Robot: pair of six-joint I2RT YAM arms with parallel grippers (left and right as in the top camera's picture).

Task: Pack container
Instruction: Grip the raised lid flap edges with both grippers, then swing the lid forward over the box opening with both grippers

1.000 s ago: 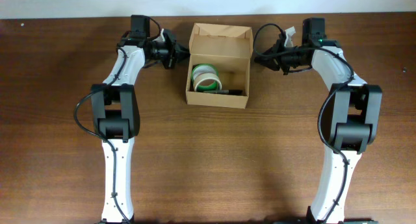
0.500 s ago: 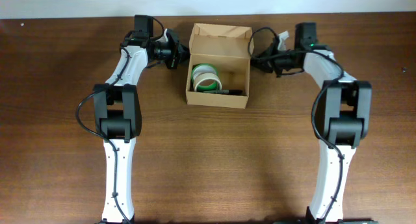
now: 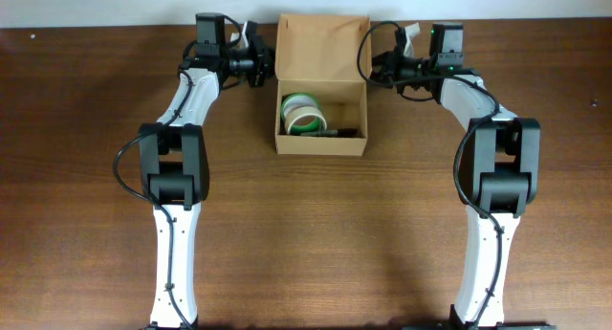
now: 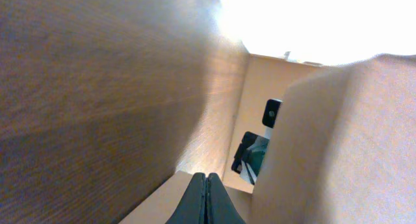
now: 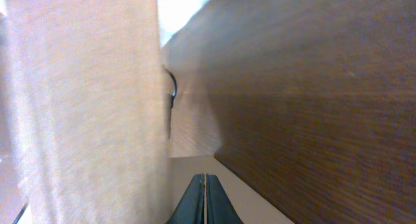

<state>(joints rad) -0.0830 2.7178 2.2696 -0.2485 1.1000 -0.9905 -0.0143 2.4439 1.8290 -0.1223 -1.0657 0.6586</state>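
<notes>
The container (image 3: 322, 144), a tan cardboard box, stands open at the table's far middle, its flap lid (image 3: 322, 47) raised behind the opening. Inside lie two tape rolls (image 3: 302, 113) with green and white edges and a dark object (image 3: 337, 133). My left gripper (image 3: 267, 67) is shut and empty at the lid's left edge; in the left wrist view its fingertips (image 4: 205, 185) are closed beside the cardboard flap (image 4: 325, 139). My right gripper (image 3: 371, 67) is shut and empty at the lid's right edge; in the right wrist view its fingertips (image 5: 205, 185) are closed beside the cardboard (image 5: 84, 107).
The brown wooden table (image 3: 316, 234) spreads out in front of the box. A pale wall edge (image 3: 96, 5) runs along the table's far side, close behind the lid. Both arms reach from the front to the far side, one on each side of the box.
Both grippers have moved toward the far edge and inward against the lid's sides. The lid flap has swung and now shows a larger flat face from above.
</notes>
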